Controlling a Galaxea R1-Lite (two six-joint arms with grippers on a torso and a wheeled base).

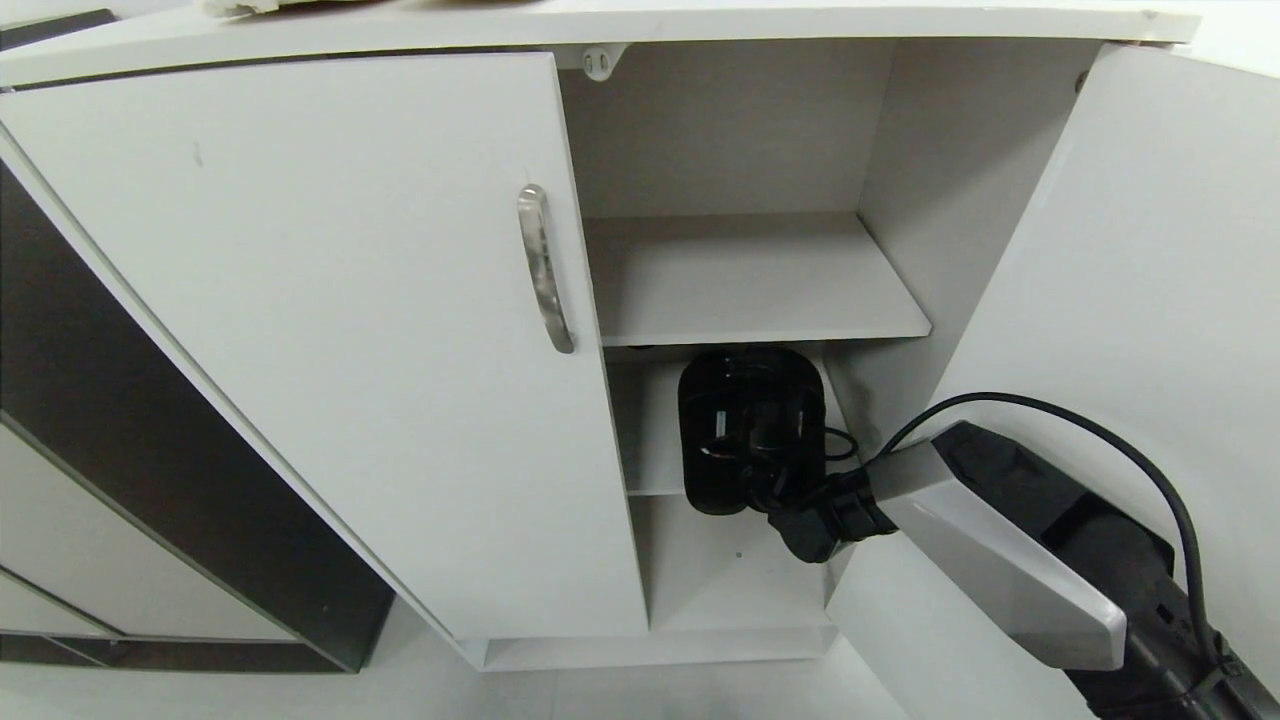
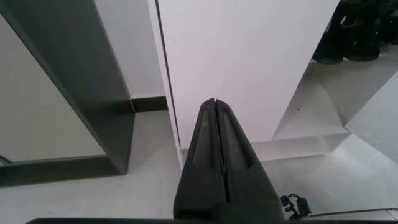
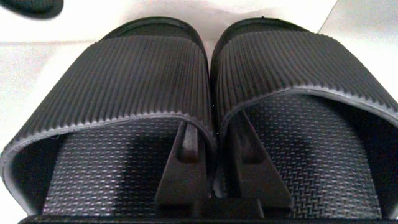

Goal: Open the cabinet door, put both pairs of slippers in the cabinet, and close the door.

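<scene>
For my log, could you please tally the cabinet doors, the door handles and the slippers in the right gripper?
Doors: 2, one shut, one open
Handles: 1
Slippers: 2, black, in the right gripper
Total: 5

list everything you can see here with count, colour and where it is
cabinet: one, white, straight ahead
left door: one, white, shut
handle: one, silver, on the left door's right edge
right door: one, white, swung open
shelves: two, white, inside the open half
slippers: one pair, black, side by side under the upper shelf
dark object: one, black, beyond the slippers, cut off
right gripper: one, black, opening around the slippers' inner straps
left gripper: one, black, shut, low before the left door
</scene>
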